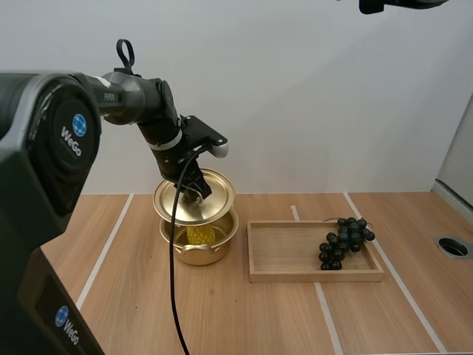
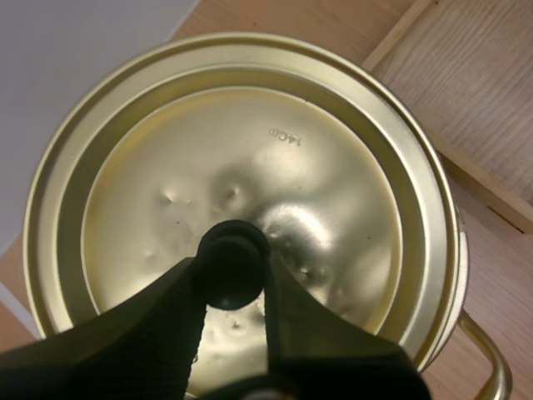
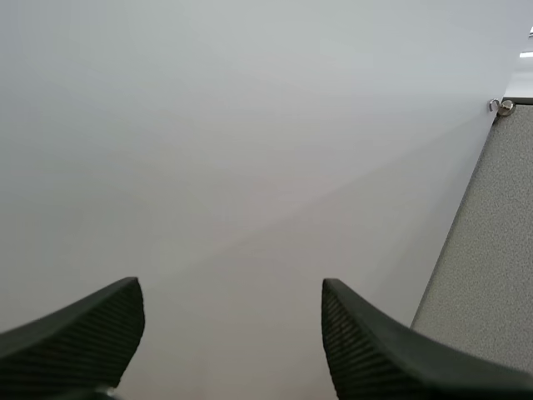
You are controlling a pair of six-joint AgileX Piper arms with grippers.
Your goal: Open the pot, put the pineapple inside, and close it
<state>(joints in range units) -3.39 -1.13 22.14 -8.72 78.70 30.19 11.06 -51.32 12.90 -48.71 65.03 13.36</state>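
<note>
— Where is the small yellow pineapple (image 1: 200, 235)?
— You can see it sitting inside the round gold metal pot (image 1: 199, 255).
— And the pot's round gold lid (image 1: 194, 196)?
— Your left gripper (image 2: 233, 279) pinches its black knob (image 2: 231, 262), and the lid is tilted just above the pot.
— The right gripper (image 3: 229, 287)?
— Its fingers are spread wide, gripping nothing.
— Beside the pot?
— A rectangular wooden tray (image 1: 295, 275) lies to the pot's right, with a bunch of dark grapes (image 1: 344, 240) in it.
</note>
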